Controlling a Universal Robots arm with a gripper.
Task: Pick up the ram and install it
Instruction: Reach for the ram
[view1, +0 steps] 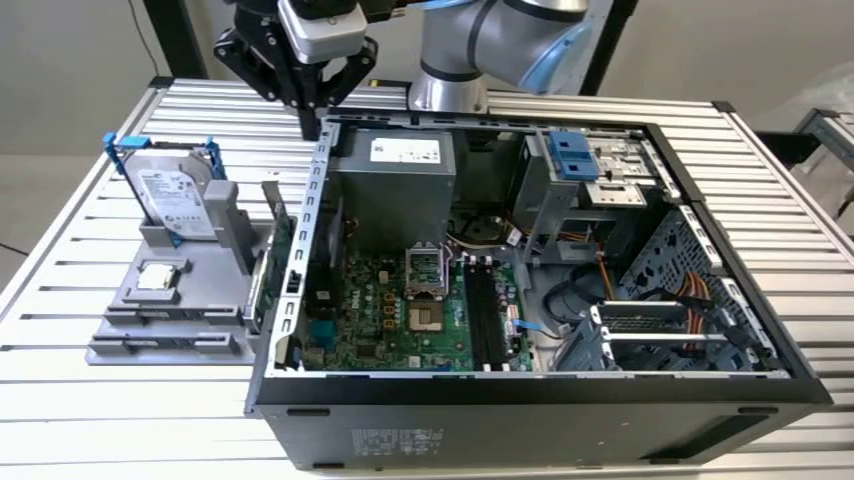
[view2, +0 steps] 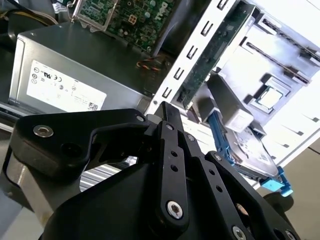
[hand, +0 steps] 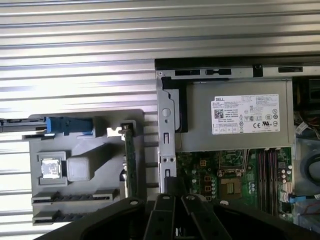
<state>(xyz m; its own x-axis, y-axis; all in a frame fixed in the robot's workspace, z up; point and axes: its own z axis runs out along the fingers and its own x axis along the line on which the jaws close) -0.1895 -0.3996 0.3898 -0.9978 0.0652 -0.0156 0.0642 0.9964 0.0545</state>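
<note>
Broadly, the slatted metal tabletop (view1: 67, 240) carries everything. The open computer case (view1: 534, 425) takes the centre and right of the exterior view, with its green motherboard (view1: 387, 310) and long black memory slots (view1: 487, 320) lying bare inside. At the upper left of that view the tool (view1: 316, 102) hangs above the back left corner of the case; its fingers look pressed together, with nothing between them. On the exterior view's left a grey holder (view1: 147, 345) lies just beside the case wall, and the silver hard drive (view1: 171, 195) stands upright in it, in a blue frame. The ram (view1: 275, 225) stands on its long edge in one of the two long slots at the front of the holder. In both wrist views an expansion card shows as a thin green strip beside the perforated case wall. The small square chip (view1: 160, 277) lies flat in the holder, apart from the ram.

I judge the ram light and stiff but fragile, and not yet picked up. A hold across its thin body, near the middle of the free upper edge, seems safest; off-centre, such a smooth stick could tilt or slip
</note>
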